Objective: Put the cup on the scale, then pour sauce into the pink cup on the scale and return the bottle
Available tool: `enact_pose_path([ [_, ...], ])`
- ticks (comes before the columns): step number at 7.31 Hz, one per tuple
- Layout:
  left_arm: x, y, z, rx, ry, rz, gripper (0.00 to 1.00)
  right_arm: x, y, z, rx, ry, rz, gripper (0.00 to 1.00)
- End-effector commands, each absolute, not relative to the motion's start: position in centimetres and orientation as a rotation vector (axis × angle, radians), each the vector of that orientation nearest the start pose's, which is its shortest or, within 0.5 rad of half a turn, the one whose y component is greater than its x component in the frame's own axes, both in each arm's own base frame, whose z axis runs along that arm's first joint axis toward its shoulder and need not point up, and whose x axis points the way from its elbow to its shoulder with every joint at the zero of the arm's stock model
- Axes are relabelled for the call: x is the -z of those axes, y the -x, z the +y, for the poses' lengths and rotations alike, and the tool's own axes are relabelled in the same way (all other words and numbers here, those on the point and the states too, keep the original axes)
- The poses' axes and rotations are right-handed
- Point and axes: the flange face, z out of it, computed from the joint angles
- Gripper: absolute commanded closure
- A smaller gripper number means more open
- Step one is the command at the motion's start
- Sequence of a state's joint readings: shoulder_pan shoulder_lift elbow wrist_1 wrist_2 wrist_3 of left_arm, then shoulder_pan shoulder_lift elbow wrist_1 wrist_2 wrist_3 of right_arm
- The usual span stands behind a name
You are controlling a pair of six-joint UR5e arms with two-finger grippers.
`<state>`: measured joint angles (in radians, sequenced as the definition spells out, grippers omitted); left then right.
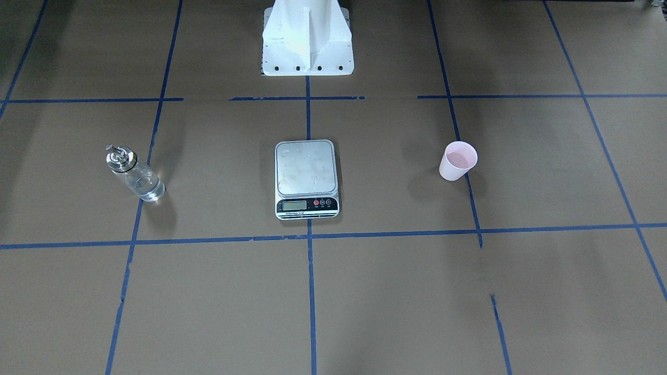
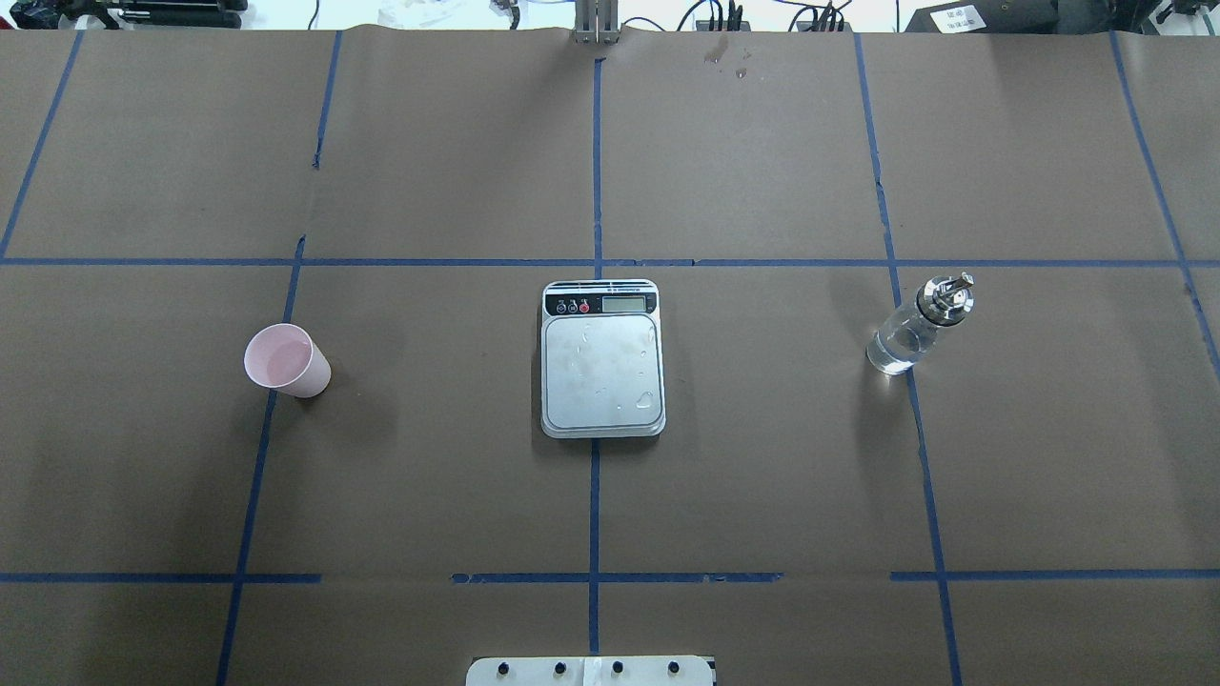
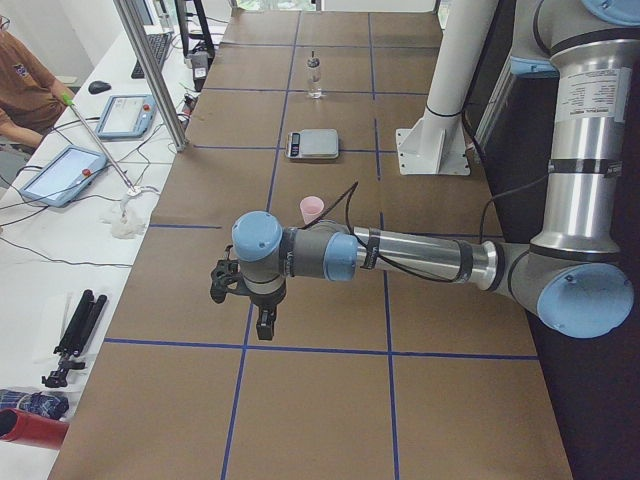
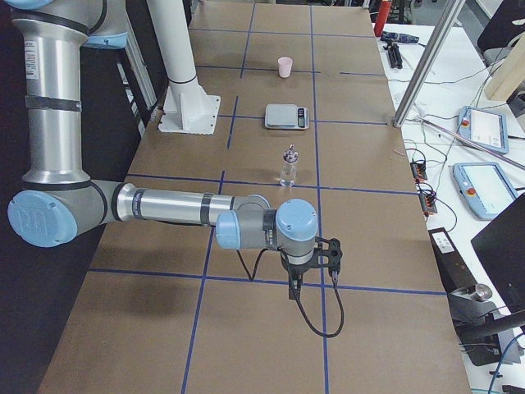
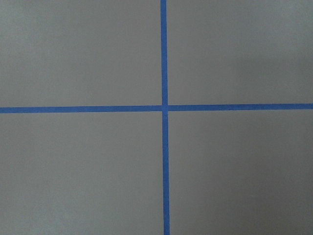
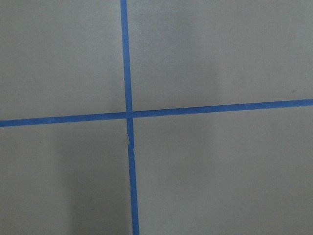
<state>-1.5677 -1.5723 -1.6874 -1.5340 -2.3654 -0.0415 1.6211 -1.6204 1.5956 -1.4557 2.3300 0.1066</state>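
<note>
The pale pink cup (image 2: 286, 360) stands upright on the table on my left, apart from the scale (image 2: 602, 357) at the centre, whose platform is bare. The clear glass bottle (image 2: 917, 329) with a silver spout cap stands on my right, with clear sauce (image 2: 891, 351) in it. My left gripper (image 3: 263, 328) shows only in the exterior left view, hanging above the table well short of the cup (image 3: 312, 209). My right gripper (image 4: 294, 289) shows only in the exterior right view, well short of the bottle (image 4: 289, 167). I cannot tell whether either is open or shut. Both wrist views show only brown paper and blue tape.
The white robot base (image 1: 306, 39) stands behind the scale. Blue tape lines (image 2: 594, 262) grid the brown table cover. Beside the table are a metal post (image 3: 150, 70), tablets (image 3: 60, 173) and a seated operator (image 3: 20, 85).
</note>
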Motion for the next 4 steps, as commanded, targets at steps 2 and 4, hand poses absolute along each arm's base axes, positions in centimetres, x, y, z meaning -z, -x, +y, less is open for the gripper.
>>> enact_pose_path([
  [2, -59.5, 6.1, -49.6, -0.003, -0.074, 0.794, 0.00, -65.8, -8.8, -47.3, -0.115, -0.066, -0.761, 0.00],
  [4, -55.8, 6.0, -49.8, -0.026, -0.141, 0.795, 0.00, -65.6, -8.8, -47.4, -0.115, -0.069, -0.762, 0.00],
])
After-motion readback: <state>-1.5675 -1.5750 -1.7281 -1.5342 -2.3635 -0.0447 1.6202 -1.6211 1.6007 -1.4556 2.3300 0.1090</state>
